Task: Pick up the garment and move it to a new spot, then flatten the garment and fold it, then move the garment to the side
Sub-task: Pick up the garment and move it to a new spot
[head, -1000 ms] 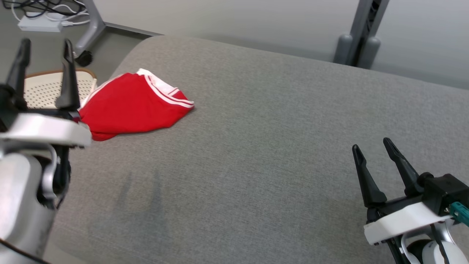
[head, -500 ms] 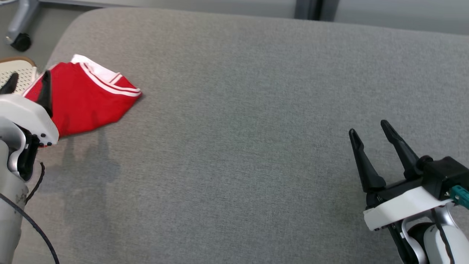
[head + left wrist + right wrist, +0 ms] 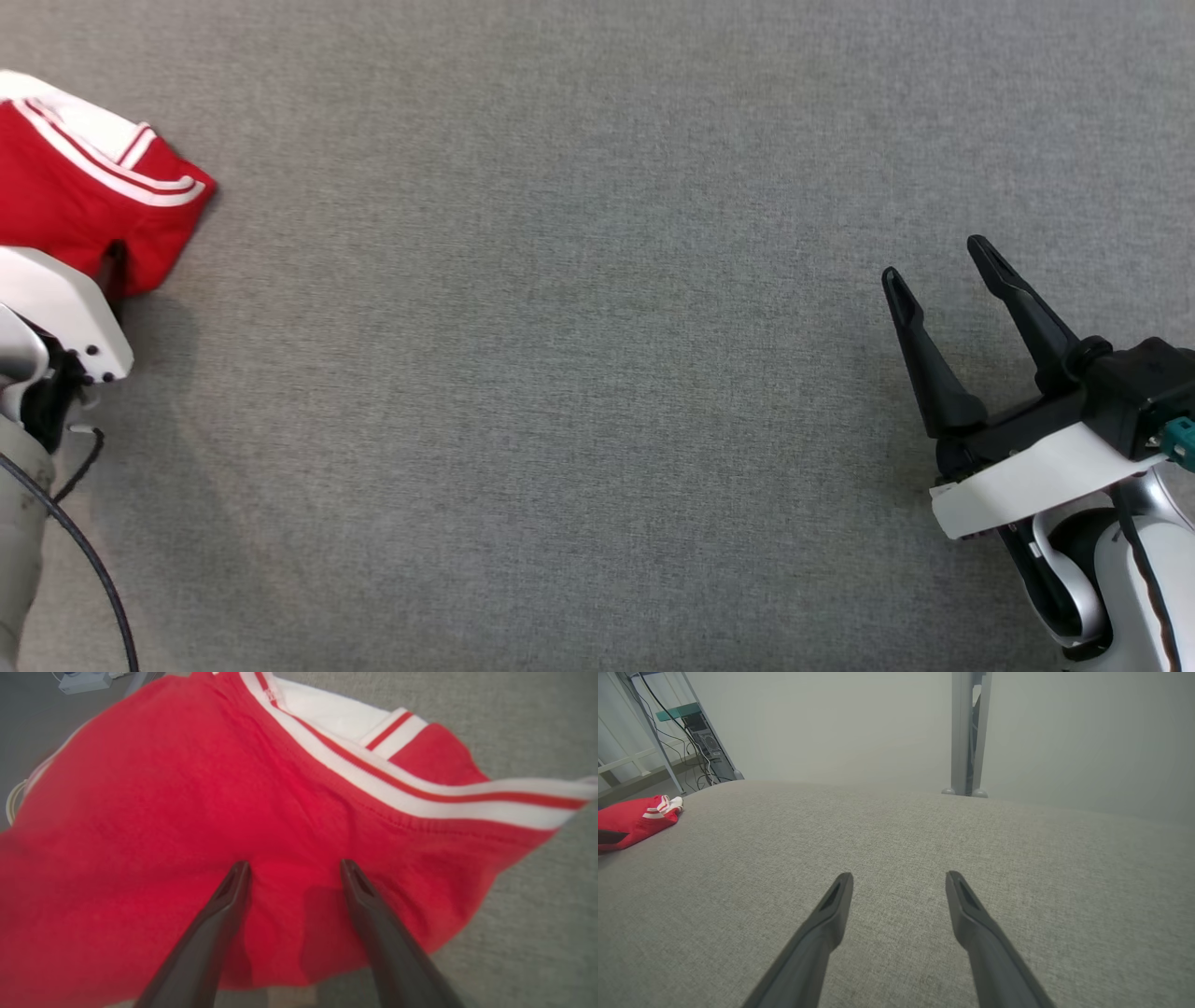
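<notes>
The garment (image 3: 84,196) is a crumpled red piece with white stripes, lying at the far left of the grey cushion (image 3: 579,355). In the left wrist view my left gripper (image 3: 294,863) stands open just above the red cloth of the garment (image 3: 163,802), one fingertip on each side of a small fold, with nothing between them. Whether the tips touch the cloth I cannot tell. In the head view one dark finger (image 3: 114,269) pokes out over the garment's near edge. My right gripper (image 3: 934,259) hovers open and empty at the lower right, far from the garment (image 3: 635,819).
The cushion's left edge runs just behind the garment, with floor and a white power box (image 3: 84,679) beyond it. A grey post (image 3: 969,732) stands behind the cushion, and cables and equipment (image 3: 703,742) sit at the back left.
The head camera has tilted down, shifting the whole picture. My left gripper has come down from a raised pose to the garment's near edge. The right gripper has also come down.
</notes>
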Robot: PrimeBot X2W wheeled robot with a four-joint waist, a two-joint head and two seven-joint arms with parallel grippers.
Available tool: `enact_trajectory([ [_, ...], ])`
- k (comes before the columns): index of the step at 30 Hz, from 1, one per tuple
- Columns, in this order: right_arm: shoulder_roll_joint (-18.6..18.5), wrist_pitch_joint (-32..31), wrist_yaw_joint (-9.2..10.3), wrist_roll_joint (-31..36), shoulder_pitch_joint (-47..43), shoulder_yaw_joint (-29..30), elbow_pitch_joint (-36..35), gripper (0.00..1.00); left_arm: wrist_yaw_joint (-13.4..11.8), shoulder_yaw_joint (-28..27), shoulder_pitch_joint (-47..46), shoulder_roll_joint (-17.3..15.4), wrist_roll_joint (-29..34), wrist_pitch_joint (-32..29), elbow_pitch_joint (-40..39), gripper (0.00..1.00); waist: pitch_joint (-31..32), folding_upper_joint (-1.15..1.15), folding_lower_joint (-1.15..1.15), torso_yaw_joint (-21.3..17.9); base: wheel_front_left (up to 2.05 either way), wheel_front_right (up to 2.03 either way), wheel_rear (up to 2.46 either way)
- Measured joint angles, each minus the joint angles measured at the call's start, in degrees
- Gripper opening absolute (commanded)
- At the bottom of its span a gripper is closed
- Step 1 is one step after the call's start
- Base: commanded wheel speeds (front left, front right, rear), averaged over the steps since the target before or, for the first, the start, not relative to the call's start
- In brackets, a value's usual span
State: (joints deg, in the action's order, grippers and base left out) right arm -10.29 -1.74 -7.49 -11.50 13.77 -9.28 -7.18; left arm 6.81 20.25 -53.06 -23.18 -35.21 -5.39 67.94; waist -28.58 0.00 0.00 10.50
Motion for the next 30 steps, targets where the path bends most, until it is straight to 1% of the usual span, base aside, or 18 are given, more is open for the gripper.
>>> enact_trajectory([
  [1, -0.3, 0.0, 0.0, 0.0, 0.1, 0.0, -0.1, 1.0, 0.0, 0.0, -0.6, -0.2, -0.2, -0.4, 0.5, 1.0, -0.7, 0.0, 0.0, -0.3, 0.0, 0.0, 0.0],
  [2, -0.3, 0.0, 0.0, 0.0, 0.2, 0.0, -0.2, 1.0, 0.1, 0.1, -1.2, -0.2, -0.3, -0.6, 1.0, 0.76, -1.3, 0.0, 0.0, -0.6, 0.0, 0.0, 0.0],
  [3, -0.4, 0.0, 0.0, 0.0, 0.3, 0.0, -0.2, 1.0, 0.2, 0.1, -1.5, -0.6, -0.6, -0.7, 1.3, 0.17, -1.8, 0.0, 0.0, -0.9, 0.0, 0.0, 0.0],
  [4, -0.4, 0.0, 0.0, -0.1, 0.5, 0.1, -0.2, 1.0, 0.3, 0.1, -1.6, -1.0, -0.9, -0.8, 1.5, 0.0, -2.2, 0.0, 0.0, -1.2, 0.0, 0.0, 0.0],
  [7, -0.5, 0.0, 0.0, -0.1, 0.8, 0.8, -0.2, 1.0, 0.3, 0.1, -2.6, -1.1, -1.2, 1.0, 1.8, 0.0, -2.9, 0.0, 0.0, -1.7, 0.0, 0.0, 0.0],
  [12, -0.2, 0.8, 0.0, -0.1, 1.0, 1.6, 0.2, 1.0, 0.5, -0.5, -3.1, -1.4, -1.9, 7.1, 2.7, 0.0, -1.9, 0.0, 0.0, -1.4, 0.0, 0.0, 0.0],
  [18, 1.3, 2.1, 0.0, 0.1, 0.5, 1.8, 1.0, 1.0, -0.6, -1.6, -4.4, -2.2, -2.2, 15.7, 2.6, 0.0, 1.7, 0.0, 0.0, -0.8, 0.0, 0.0, 0.0],
  [21, 2.4, 2.7, 0.0, 0.1, -0.5, 1.9, 1.9, 1.0, -1.0, -2.5, -4.2, -3.0, -2.7, 18.3, 2.2, 0.0, 4.1, 0.0, 0.0, -0.8, 0.0, 0.0, 0.0],
  [24, 3.1, 3.3, 0.0, 0.0, -1.6, 2.0, 2.4, 1.0, -2.0, -3.1, -2.5, -3.5, -2.7, 19.7, 0.5, 0.0, 6.7, 0.0, 0.0, -0.8, 0.0, 0.0, 0.0],
  [27, 3.7, 3.8, 0.0, 0.0, -2.9, 2.8, 2.7, 1.0, -3.3, -3.8, 0.0, -3.9, -2.3, 20.2, -2.7, 0.0, 9.3, 0.0, 0.0, -0.9, 0.0, 0.0, 0.0],
  [28, 4.2, 4.2, 0.0, 0.0, -3.7, 3.1, 3.0, 1.0, -4.8, -4.9, 2.6, -4.4, -1.8, 20.3, -6.9, 0.0, 11.0, 0.0, 0.0, -1.0, 0.0, 0.0, 0.0],
  [30, 4.6, 4.3, 0.0, 0.0, -4.6, 3.5, 3.1, 1.0, -6.4, -6.1, 6.1, -4.7, -0.8, 20.3, -12.1, 0.0, 12.7, 0.0, 0.0, -1.3, 0.0, 0.0, 0.0],
])
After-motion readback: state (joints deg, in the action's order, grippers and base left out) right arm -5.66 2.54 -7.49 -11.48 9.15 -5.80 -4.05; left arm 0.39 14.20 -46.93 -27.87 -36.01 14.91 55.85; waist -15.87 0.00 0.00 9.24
